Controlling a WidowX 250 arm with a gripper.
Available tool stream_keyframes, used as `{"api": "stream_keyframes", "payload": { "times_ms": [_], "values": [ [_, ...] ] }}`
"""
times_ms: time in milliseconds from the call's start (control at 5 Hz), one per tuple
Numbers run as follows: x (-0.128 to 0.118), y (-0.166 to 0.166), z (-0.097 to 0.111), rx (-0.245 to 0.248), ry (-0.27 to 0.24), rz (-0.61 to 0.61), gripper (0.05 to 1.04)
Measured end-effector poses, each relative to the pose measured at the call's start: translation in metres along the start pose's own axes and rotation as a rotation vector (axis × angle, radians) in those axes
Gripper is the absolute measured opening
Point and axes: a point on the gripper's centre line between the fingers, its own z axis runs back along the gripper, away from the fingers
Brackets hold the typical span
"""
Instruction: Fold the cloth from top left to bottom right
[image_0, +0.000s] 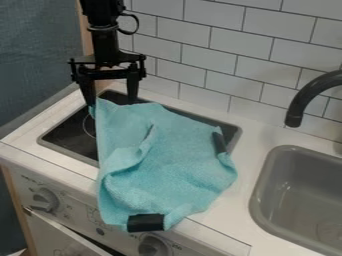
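Where the fold should begin, at upper left, the gripper (111, 102) hangs with fingers spread.
The turquoise cloth (180, 162) lies rumpled mid-frame across the stovetop (65, 136), its corner by one fingertip, presumably for pinching.

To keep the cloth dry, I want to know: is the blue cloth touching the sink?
Apart. The camera view shows a strip of white counter between the right side of the blue cloth and the rim of the grey sink.
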Motion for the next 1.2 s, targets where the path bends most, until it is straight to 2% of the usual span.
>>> {"api": "stream_keyframes", "payload": {
  "times_ms": [200,400,600,800,1000,1200],
  "values": [
    [0.014,0.028,0.005,0.006,-0.052,0.067,0.999],
    [0.025,0.029,-0.009,-0.034,-0.031,0.073,0.999],
    [0.034,0.034,-0.021,-0.002,-0.033,0.071,0.999],
    [0.045,0.023,-0.036,-0.067,-0.012,0.034,0.999],
    [0.048,0.017,-0.044,-0.101,0.0,0.025,0.938],
    [0.054,0.015,-0.044,-0.119,-0.042,0.045,0.63]
  ]
}}
